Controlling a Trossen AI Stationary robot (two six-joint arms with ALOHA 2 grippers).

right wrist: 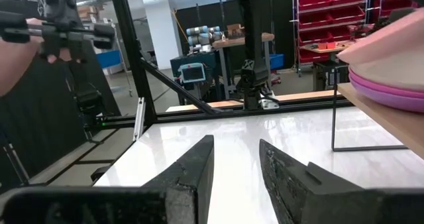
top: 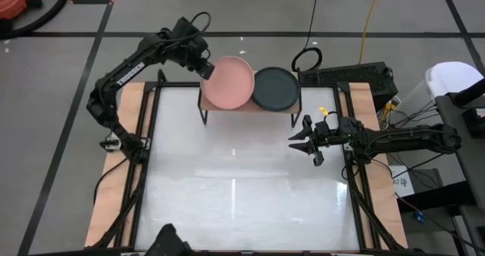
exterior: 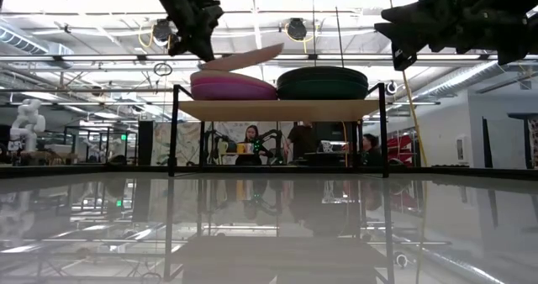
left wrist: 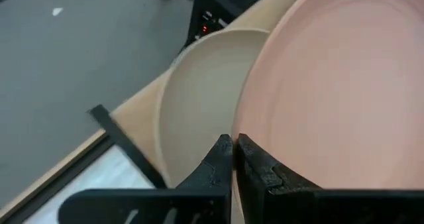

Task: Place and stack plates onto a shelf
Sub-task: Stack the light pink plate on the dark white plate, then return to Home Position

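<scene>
My left gripper (top: 206, 68) is shut on a salmon pink plate (top: 229, 83) above the shelf's left stack. That stack has a beige plate (left wrist: 199, 98) on top, with purple and magenta plates (exterior: 234, 87) under it. A stack of dark teal and black plates (top: 275, 88) stands on the right half of the light-wood shelf (exterior: 277, 109). My right gripper (top: 301, 140) is open and empty. It hovers above the table in front of the shelf's right end. My left gripper pinches the salmon plate's rim (left wrist: 244, 128) between its two fingers, at the plate's far left edge. The fingers come slanting down from the table's far left. The plate is tilted over the stack, its free right edge (exterior: 276, 48) higher. I cannot tell whether its held edge touches the beige plate.
The shelf stands on thin black legs (exterior: 174, 133) at the far edge of the white tabletop (top: 242, 188). A black frame (top: 148, 127) borders the tabletop. People sit in the room behind the shelf (exterior: 250, 141).
</scene>
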